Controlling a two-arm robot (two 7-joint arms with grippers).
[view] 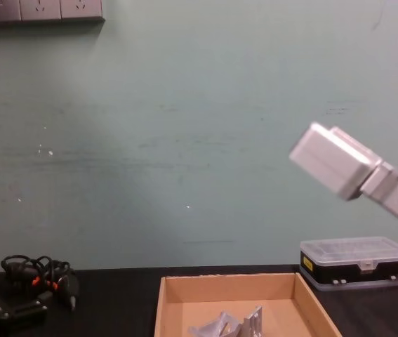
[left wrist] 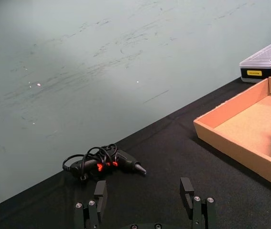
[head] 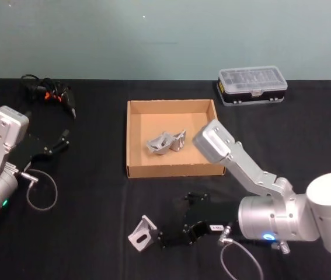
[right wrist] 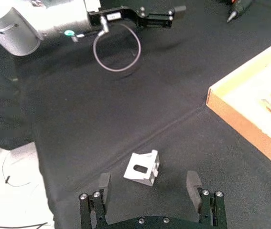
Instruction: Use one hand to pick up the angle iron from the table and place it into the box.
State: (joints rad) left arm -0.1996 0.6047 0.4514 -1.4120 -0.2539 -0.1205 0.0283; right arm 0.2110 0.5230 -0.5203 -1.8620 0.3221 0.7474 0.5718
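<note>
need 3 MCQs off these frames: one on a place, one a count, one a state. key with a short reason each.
1. Where does the loose angle iron lie?
A) on the table, in front of the box
B) behind the box
C) at the table's far left

2. How many angle irons lie inside the box?
A) none
B) two
C) four

3. What state is the right hand in?
A) shut on the angle iron
B) shut on nothing
C) open, the angle iron ungripped

Key:
1 A: the head view shows it nearer the robot than the box's front wall.
2 B: two grey pieces sit side by side on the box floor.
3 C: the right wrist view shows its fingers apart, the iron lying free on the table.
</note>
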